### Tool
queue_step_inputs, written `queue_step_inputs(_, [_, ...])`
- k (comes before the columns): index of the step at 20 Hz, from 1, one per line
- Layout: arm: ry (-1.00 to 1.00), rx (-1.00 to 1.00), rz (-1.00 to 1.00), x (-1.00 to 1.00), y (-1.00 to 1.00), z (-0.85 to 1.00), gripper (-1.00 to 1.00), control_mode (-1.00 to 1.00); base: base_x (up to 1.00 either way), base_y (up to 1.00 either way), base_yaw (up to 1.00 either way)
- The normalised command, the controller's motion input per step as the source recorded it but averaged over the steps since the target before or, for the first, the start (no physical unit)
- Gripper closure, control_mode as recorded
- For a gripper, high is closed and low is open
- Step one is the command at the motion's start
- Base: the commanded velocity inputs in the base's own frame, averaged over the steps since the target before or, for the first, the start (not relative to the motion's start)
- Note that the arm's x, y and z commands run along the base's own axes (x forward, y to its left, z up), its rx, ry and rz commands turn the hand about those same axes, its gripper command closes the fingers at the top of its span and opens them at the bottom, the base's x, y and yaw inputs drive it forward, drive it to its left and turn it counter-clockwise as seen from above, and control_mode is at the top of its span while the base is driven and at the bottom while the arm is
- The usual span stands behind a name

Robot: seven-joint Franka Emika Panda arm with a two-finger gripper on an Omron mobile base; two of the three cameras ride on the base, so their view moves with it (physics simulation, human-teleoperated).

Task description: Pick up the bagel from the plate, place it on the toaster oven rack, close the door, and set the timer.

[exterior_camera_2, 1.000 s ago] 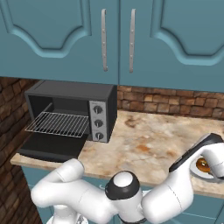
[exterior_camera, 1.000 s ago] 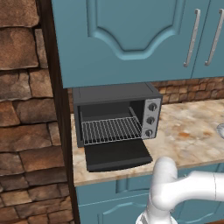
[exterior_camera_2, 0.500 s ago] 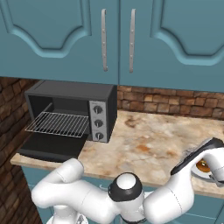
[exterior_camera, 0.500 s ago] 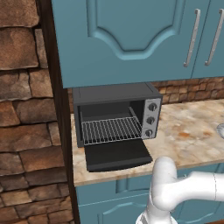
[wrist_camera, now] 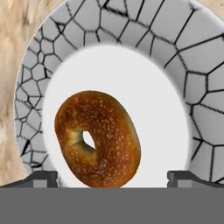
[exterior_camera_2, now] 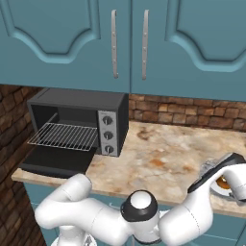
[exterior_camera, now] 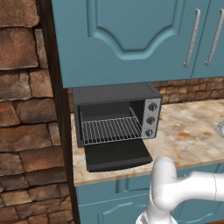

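Our gripper [wrist_camera: 112, 176], jaws wide, has dropped closer over the bagel [wrist_camera: 97, 139] on the plate [wrist_camera: 192, 65]; grasp comes next.

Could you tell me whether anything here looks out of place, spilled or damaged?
Nothing stands out. The bagel lies whole on the plate, whose crackled rim looks like a pattern, and the toaster oven door hangs open.

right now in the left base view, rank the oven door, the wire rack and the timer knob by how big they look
1. The door, hanging open below the cavity, looks largest.
2. The toaster oven rack looks a little smaller, though it sits farther back, so the gap is unsure.
3. The timer, lowest knob on the control strip, is by far the smallest.
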Motion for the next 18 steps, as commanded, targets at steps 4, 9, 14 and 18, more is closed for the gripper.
queue_step_inputs(4, [0.00, 0.00, 0.00, 0.15, 0.00, -0.05, -1.00, -1.00, 0.00, 0.00, 0.00])
queue_step_inputs(9, [0.00, 0.00, 0.00, 0.11, 0.00, 0.00, -1.00, -1.00, 0.00, 0.00, 0.00])
queue_step_inputs(14, [0.00, 0.00, 0.00, 0.11, -0.01, -0.09, -1.00, -1.00, 0.00, 0.00, 0.00])
queue_step_inputs(18, [0.00, 0.00, 0.00, 0.08, 0.00, -0.11, -1.00, -1.00, 0.00, 0.00, 0.00])
